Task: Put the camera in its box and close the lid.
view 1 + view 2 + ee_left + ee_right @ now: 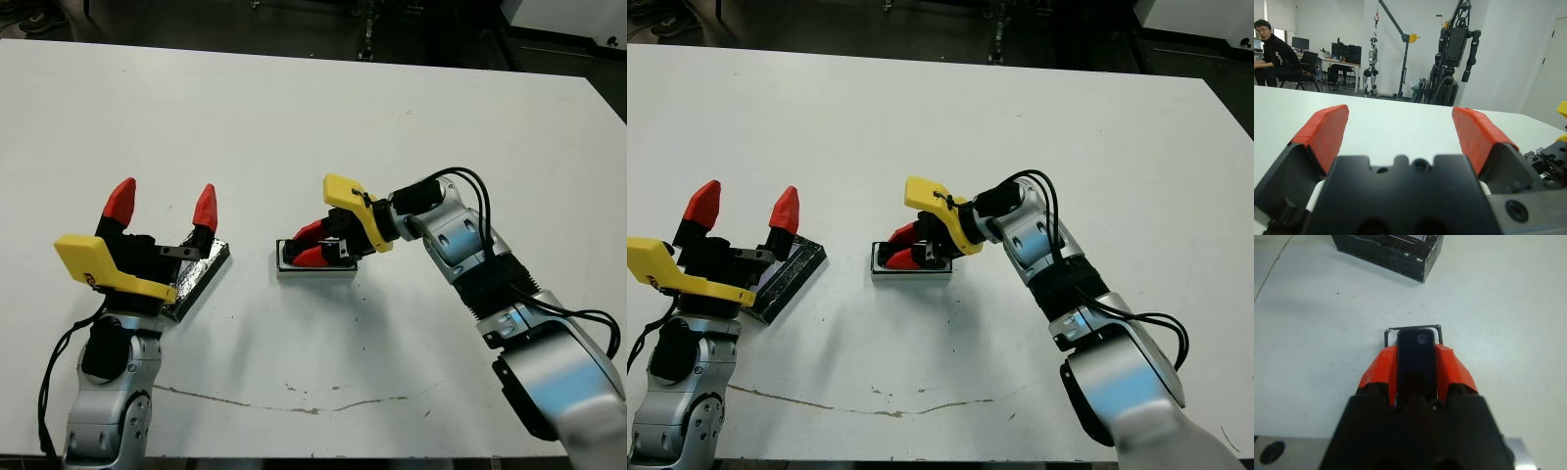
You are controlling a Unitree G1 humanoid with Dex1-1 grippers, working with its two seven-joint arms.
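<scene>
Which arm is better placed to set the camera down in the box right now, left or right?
Right. The right gripper is shut on the camera and sits at the box. The left gripper is open, holds nothing, and hovers by the lid, away from the box.

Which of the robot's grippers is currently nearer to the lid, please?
Left. The left gripper hovers open right over the lid; the right gripper, shut on the camera, is over at the box.

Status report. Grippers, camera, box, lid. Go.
Right gripper shut on camera, over the box. Left gripper open, empty, above the lid. Lid off, nothing blocking.
</scene>
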